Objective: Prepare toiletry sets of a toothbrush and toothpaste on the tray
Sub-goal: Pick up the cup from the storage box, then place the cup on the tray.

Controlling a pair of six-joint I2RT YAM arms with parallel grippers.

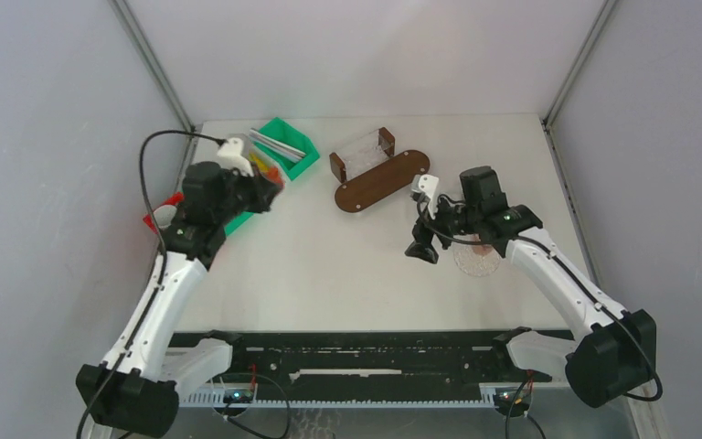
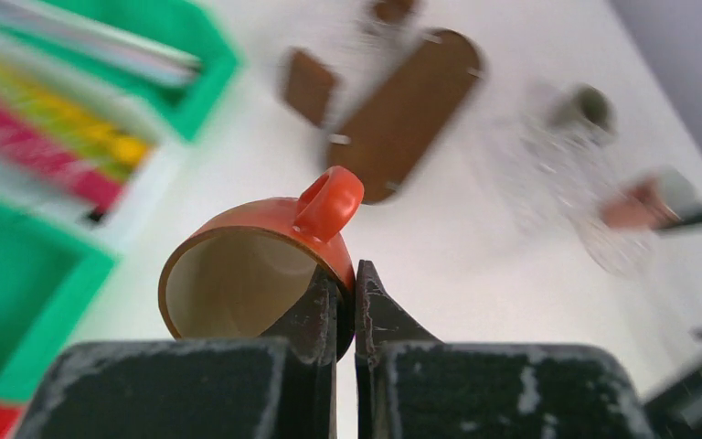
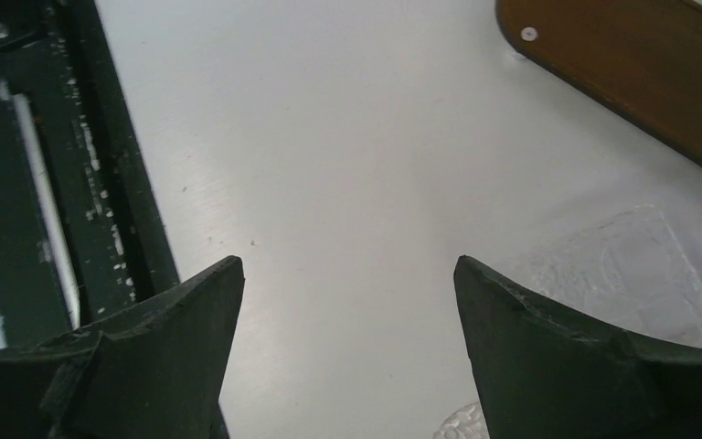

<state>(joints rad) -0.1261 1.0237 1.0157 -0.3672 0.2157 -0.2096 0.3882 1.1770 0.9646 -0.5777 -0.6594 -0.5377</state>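
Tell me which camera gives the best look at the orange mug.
The left wrist view: the orange mug sits close up, rim pinched in the shut left claw, handle and pale inside plain. The top view shows only an orange sliver by that arm's wrist; the right wrist view shows none of it.

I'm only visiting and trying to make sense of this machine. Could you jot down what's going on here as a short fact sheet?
left claw: shut on the wall of the orange mug, beside its handle
mug pose: tipped on its side, opening facing the camera
right claw: open, holding nothing, over the bare table
brown tray: clear holder at its far edge, no mug on it
green bin: long thin toothbrushes lying inside
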